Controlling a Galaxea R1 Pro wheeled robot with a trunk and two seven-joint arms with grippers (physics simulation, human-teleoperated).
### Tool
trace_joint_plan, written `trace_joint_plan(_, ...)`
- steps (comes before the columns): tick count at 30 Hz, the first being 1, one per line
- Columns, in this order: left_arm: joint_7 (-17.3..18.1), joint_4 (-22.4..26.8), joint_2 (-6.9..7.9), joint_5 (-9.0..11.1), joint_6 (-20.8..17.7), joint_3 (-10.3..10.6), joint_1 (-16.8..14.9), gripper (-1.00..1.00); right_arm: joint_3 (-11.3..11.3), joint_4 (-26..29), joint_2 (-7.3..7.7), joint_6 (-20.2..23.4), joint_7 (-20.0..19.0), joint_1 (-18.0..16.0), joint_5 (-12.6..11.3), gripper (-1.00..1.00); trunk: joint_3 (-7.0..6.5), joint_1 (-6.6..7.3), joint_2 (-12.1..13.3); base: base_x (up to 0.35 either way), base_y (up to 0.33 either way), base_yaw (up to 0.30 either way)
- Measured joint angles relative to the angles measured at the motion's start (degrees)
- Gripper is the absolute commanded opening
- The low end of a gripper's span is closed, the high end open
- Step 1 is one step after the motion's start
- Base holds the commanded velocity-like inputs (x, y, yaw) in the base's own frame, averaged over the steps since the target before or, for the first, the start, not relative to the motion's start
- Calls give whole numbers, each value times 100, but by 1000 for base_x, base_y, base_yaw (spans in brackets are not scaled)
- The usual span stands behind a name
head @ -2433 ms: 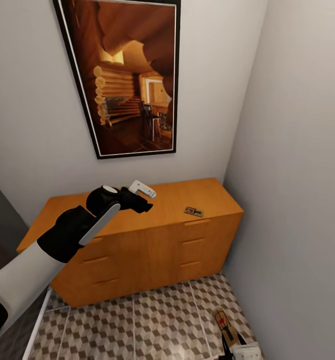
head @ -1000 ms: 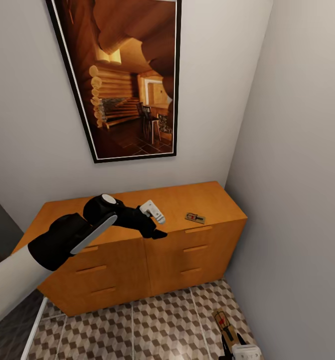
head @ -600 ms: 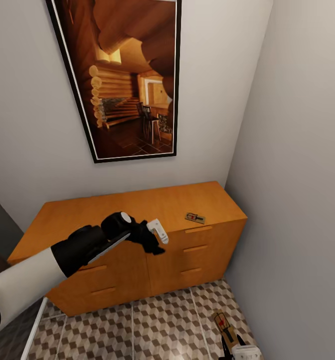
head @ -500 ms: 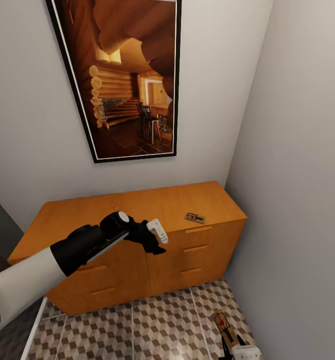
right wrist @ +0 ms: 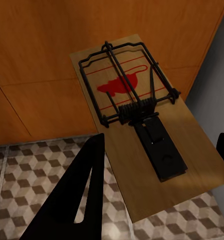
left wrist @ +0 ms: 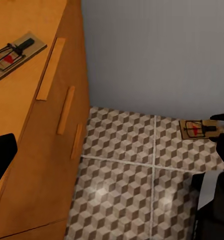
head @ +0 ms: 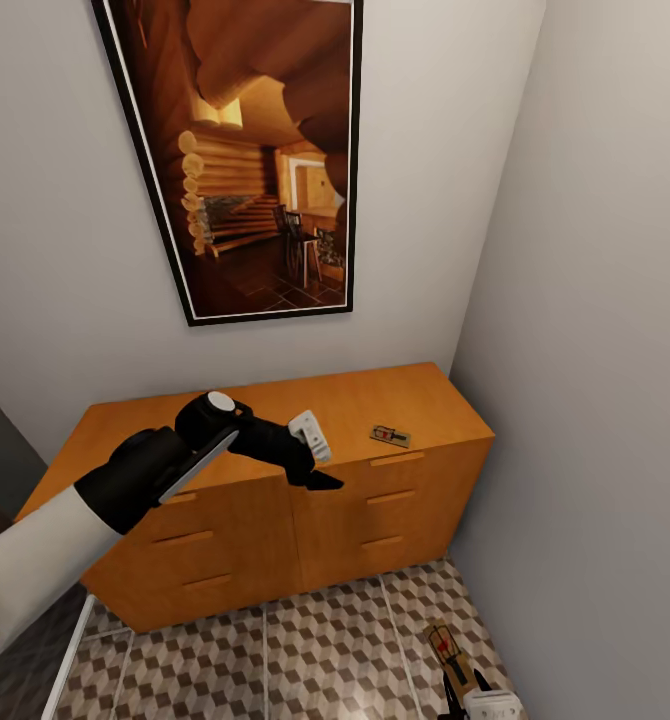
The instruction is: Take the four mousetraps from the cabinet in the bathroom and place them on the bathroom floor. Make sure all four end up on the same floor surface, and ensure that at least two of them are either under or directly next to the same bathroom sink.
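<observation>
A wide orange-brown cabinet (head: pixel 275 500) stands against the pale wall, in the corner of a small room, under a large framed picture of a log cabin interior (head: pixel 260 150). One mousetrap (head: pixel 389 435) lies flat on the cabinet's top, near its front edge and toward the corner end. The left tool (head: pixel 315 460) hangs over the cabinet's front edge, just beside that mousetrap but not touching it; its fingers stand apart and hold nothing. The black and white left arm reaches in across the cabinet's drawer fronts.

Above the cube-patterned bathroom floor (head: pixel 305 660), in front of the cabinet's corner end and close to the side wall, the right tool (right wrist: pixel 162 195) holds a second mousetrap (right wrist: pixel 142 125). A dark finger (right wrist: pixel 74 200) sits at each side of the board, clamped on it. From the right wrist camera the trap's wire and red spot face up, with the cabinet's wood behind it.
</observation>
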State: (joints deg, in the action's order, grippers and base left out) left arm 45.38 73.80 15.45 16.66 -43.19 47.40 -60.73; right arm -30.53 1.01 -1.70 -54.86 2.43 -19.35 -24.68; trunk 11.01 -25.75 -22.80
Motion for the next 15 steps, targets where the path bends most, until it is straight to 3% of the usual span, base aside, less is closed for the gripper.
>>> trace_joint_plan(8,15,94,0,-1,-7,-9,0,100,0,0,3,0,0,-2,1,-100,0,1,0,28,0,0)
trace_joint_plan(15,13,116,-2,-2,-9,-5,0,100,0,0,4,0,2,-3,-1,-100,0,3,-1,254,0,0)
